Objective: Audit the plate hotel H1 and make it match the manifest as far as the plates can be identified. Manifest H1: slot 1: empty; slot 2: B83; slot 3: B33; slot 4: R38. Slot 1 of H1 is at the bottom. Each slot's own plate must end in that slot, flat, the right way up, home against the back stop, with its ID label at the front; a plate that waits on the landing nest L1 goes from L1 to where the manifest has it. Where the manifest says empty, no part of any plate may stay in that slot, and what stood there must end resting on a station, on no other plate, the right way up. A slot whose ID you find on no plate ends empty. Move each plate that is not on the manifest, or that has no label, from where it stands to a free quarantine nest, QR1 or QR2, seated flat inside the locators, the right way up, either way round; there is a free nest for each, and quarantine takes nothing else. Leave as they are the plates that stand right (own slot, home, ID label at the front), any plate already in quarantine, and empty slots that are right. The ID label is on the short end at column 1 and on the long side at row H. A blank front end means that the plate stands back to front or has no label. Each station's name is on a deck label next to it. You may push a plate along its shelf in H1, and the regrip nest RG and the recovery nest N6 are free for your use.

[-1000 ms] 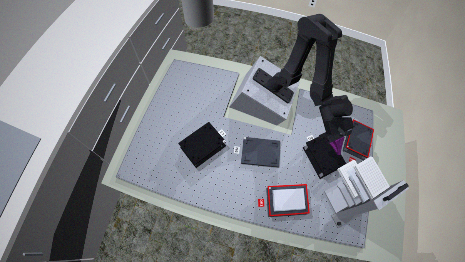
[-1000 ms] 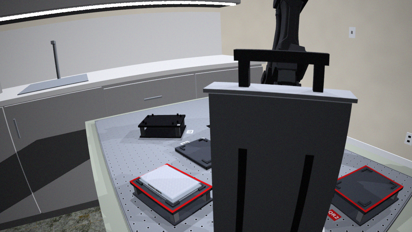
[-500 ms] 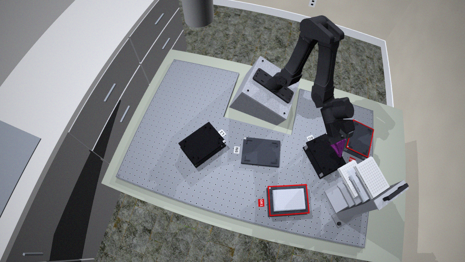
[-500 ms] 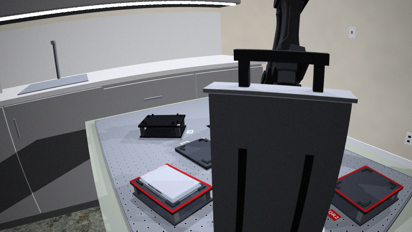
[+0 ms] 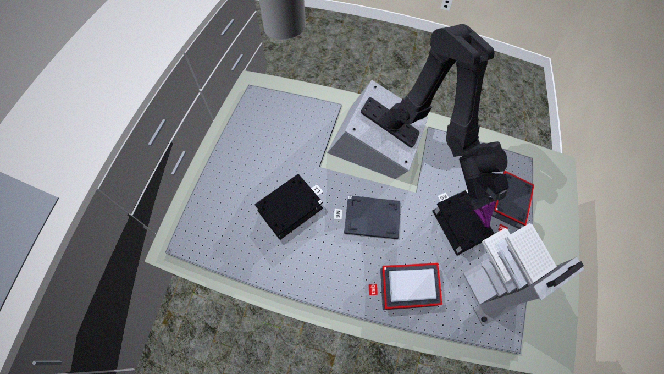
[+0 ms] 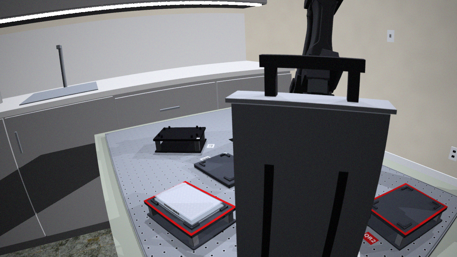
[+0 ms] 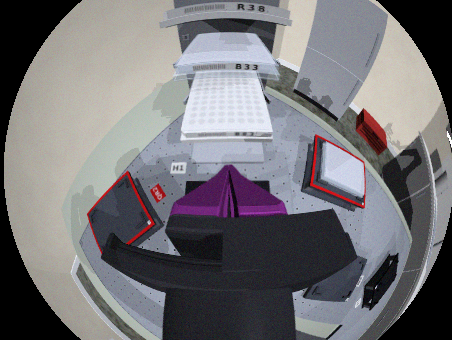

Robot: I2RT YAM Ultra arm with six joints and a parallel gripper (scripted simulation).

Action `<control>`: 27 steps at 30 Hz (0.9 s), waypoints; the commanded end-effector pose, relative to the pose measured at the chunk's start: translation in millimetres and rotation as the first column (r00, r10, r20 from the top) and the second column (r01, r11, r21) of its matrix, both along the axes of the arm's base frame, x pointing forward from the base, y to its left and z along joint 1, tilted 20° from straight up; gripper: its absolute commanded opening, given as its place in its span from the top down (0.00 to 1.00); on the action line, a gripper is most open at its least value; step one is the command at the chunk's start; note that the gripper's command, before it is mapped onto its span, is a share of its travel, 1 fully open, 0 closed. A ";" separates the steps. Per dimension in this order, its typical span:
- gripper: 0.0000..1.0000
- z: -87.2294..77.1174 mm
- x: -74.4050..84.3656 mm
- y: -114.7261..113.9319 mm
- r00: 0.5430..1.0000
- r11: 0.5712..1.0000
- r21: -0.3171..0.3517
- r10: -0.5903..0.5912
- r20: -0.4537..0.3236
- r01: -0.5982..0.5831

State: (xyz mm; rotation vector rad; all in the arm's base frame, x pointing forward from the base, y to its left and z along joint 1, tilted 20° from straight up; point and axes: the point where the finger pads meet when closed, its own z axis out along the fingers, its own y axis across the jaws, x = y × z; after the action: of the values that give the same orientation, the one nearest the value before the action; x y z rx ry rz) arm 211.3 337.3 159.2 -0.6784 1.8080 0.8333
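My gripper (image 5: pixel 487 226) (image 7: pixel 229 168) is shut and empty, above the regrip nest RG (image 5: pixel 457 223) and in front of the hotel H1 (image 6: pixel 306 137), which hides it in the exterior view. In the wrist view, three plates show front labels: R38 (image 7: pixel 230 10) at the top, clear B33 (image 7: pixel 225 47) below, then white B83 (image 7: pixel 227 107) (image 5: pixel 495 240). The bottom shelf (image 7: pixel 227 152) is bare. Whether the plates touch the back stop cannot be told. A pale plate (image 5: pixel 411 284) (image 6: pixel 188 201) (image 7: pixel 341 165) rests on QR1 (image 5: pixel 383 287). QR2 (image 5: pixel 514 197) (image 6: pixel 406 207) (image 7: pixel 120 215) is empty.
The landing nest L1 (image 5: pixel 288 206) (image 6: pixel 180 133) and the recovery nest N6 (image 5: pixel 371 217) (image 6: pixel 215 167) carry no plate. H1 has a black top handle (image 6: pixel 311 62). The arm's pedestal (image 5: pixel 366 153) stands behind the nests in the top view.
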 end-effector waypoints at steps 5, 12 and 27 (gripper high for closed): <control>1.00 18.5 11.1 8.5 0.999 0.999 0.039 -0.009 0.032 0.008; 1.00 19.7 13.4 12.3 0.999 0.999 0.039 -0.006 0.032 0.005; 1.00 21.8 19.9 18.0 0.999 0.999 0.039 -0.009 0.033 0.007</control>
State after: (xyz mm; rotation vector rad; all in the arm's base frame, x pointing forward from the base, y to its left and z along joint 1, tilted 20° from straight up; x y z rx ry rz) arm 221.2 348.6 163.4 -0.6778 1.8061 0.8346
